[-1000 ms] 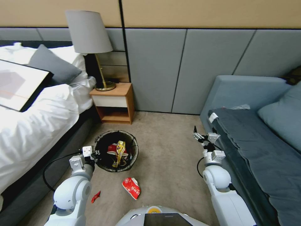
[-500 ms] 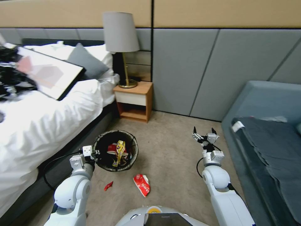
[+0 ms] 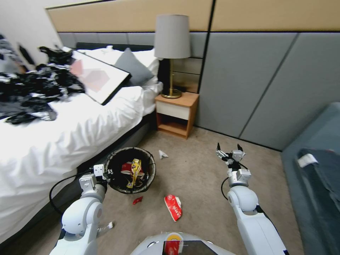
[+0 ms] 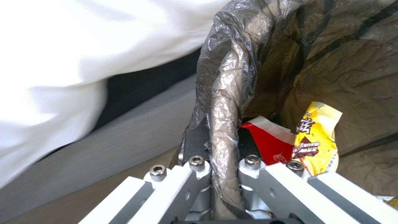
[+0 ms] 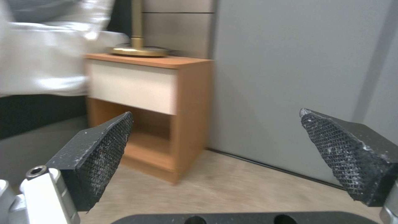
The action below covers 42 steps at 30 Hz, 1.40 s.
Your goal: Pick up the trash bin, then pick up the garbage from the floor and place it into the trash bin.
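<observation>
Trash bin [image 3: 122, 187] hanging clear of the beige carpet [image 3: 202, 184] in the grip of the left gripper [image 3: 107, 174], beside a white-sheeted bed [image 3: 71, 131] that is running along the robot's left. Beyond it, a wooden nightstand [image 3: 176, 114] is carrying a brass lamp [image 3: 172, 53] against the grey panelled wall [image 3: 248, 78], while a grey sofa [image 3: 318, 184] is filling the right edge. The bin's dark liner [image 4: 226, 102] is folding over the rim, and the left wrist view is showing the left gripper's jaws closed tight on that bagged rim, one finger [image 4: 199, 174] outside and one inside. Red and yellow wrappers [image 3: 132, 171] are already lying inside the bin. The right gripper [image 3: 229, 150] is hovering over bare carpet well apart from the bin, its jaws spread wide and holding nothing, its textured pads [image 5: 104, 155] pointing toward the nightstand. Garbage is lying on the floor: a red-and-white wrapper [image 3: 173, 207] near the robot's base, a small red scrap [image 3: 137, 200] just beside the bin, and a white scrap [image 3: 163, 154] between the bin and the nightstand.
</observation>
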Available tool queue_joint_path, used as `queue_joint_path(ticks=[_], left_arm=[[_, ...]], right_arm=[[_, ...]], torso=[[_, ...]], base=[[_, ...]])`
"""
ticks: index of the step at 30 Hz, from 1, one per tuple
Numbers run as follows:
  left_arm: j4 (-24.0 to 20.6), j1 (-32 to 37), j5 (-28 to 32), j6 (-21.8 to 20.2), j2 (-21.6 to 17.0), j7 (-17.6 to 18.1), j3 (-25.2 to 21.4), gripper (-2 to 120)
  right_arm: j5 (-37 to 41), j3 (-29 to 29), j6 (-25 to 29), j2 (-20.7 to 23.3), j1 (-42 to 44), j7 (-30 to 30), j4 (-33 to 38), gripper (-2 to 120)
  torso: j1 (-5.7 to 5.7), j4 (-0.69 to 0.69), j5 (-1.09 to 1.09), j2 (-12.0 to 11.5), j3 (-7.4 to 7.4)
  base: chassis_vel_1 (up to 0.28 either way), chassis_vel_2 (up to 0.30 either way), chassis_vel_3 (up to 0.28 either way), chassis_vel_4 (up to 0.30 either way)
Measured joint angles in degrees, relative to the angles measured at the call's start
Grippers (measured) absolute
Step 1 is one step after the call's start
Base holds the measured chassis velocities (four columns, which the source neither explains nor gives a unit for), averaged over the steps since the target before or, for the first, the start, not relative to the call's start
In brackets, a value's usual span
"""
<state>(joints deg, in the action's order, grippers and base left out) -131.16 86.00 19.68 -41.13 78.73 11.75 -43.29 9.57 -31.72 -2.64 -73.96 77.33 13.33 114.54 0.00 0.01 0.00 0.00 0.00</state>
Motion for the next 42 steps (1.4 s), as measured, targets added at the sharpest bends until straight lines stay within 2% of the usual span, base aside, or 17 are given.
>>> queue_joint_path(ticks=[11,13,15,17,28,30,31,32,34,36,37,38,40,41,42], left_arm=[[0.78,0.18,-1.42,1.12,0.39,-0.19,-0.07,0],[1.00,0.10,-1.50,1.13,0.30,-0.17,-0.03,0],[1.01,0.10,-1.50,1.13,0.29,-0.17,-0.02,0],[1.07,0.20,-1.51,1.13,0.30,-0.14,0.08,0],[1.16,0.35,-1.51,1.13,0.13,-0.13,0.14,0],[0.91,0.61,-1.50,0.92,0.25,-0.11,-0.02,0],[0.52,0.70,-1.50,-0.04,0.43,-0.15,-0.14,0],[0.52,0.70,-1.50,-0.04,0.43,-0.15,-0.14,0],[-0.02,0.58,-1.12,-0.80,0.44,-0.11,-0.22,0],[-0.17,0.54,-1.03,-0.88,0.44,-0.08,-0.24,0],[-0.45,0.51,-0.93,-0.92,0.38,-0.12,-0.25,0],[-0.45,0.51,-0.93,-0.92,0.38,-0.12,-0.25,0],[-0.33,0.36,-1.20,-0.93,0.08,-0.48,0.01,0],[-0.33,0.36,-1.20,-0.93,0.08,-0.48,0.01,0],[-0.20,0.41,-1.40,-0.94,0.05,-0.75,0.02,0]], right_arm=[[0.70,0.75,-1.14,0.80,0.97,0.55,-0.13,100],[3.24,2.19,-3.46,2.75,1.39,1.65,-0.09,100],[3.40,2.31,-3.63,2.98,1.41,1.68,-0.10,100],[3.92,3.26,-4.42,5.04,1.30,1.75,-0.54,100],[8.53,7.28,-8.25,8.10,-2.60,3.49,-1.94,100],[11.45,10.36,-10.28,11.84,-6.42,3.97,-3.85,100],[14.34,14.67,-12.22,15.68,-10.89,4.53,-5.48,100],[14.34,14.67,-12.22,15.68,-10.89,4.53,-5.48,100],[18.87,20.05,-15.16,18.79,-16.76,5.38,-7.39,100],[20.26,21.42,-16.08,19.38,-18.38,5.59,-7.90,100],[24.77,25.21,-19.27,20.85,-23.14,5.80,-9.71,100],[24.77,25.21,-19.27,20.85,-23.14,5.80,-9.71,100],[29.60,29.48,-22.55,21.99,-29.94,4.46,-13.29,100],[29.60,29.48,-22.55,21.99,-29.94,4.46,-13.29,100],[32.19,31.67,-24.11,21.98,-33.53,4.04,-15.33,100]], torso=[[0.00,-0.04,0.00,0.00,0.00],[0.00,-0.01,0.00,0.00,0.00],[0.00,-0.01,0.00,0.00,0.00],[0.00,-0.02,0.00,0.00,0.00],[0.00,-0.01,0.00,0.00,0.00],[0.00,-0.01,0.00,0.00,0.00],[0.00,-0.03,-0.01,0.00,0.00],[0.00,-0.03,-0.01,0.00,0.00],[0.00,0.00,-0.01,0.00,0.00],[0.00,0.01,0.00,0.00,0.01],[0.00,0.01,0.00,0.00,0.00],[0.00,0.01,0.00,0.00,0.00],[0.00,-0.04,-0.01,0.00,0.01],[0.00,-0.04,-0.01,0.00,0.01],[0.00,-0.03,-0.02,0.00,0.01]], base=[[0.021,0.025,0.026,0.018],[0.000,0.000,0.000,0.000],[0.000,0.000,0.000,0.000],[0.000,0.000,0.000,0.000],[0.000,0.000,0.000,0.000],[0.000,0.000,0.000,0.000],[0.000,0.000,0.000,0.000],[0.000,0.000,0.000,0.000],[0.000,0.000,0.000,0.000],[0.000,0.000,0.000,0.000],[0.000,0.000,0.000,0.000],[0.000,0.000,0.000,0.000],[0.000,0.000,0.000,0.000],[0.000,0.000,0.000,0.000],[0.000,0.000,0.000,0.000]])
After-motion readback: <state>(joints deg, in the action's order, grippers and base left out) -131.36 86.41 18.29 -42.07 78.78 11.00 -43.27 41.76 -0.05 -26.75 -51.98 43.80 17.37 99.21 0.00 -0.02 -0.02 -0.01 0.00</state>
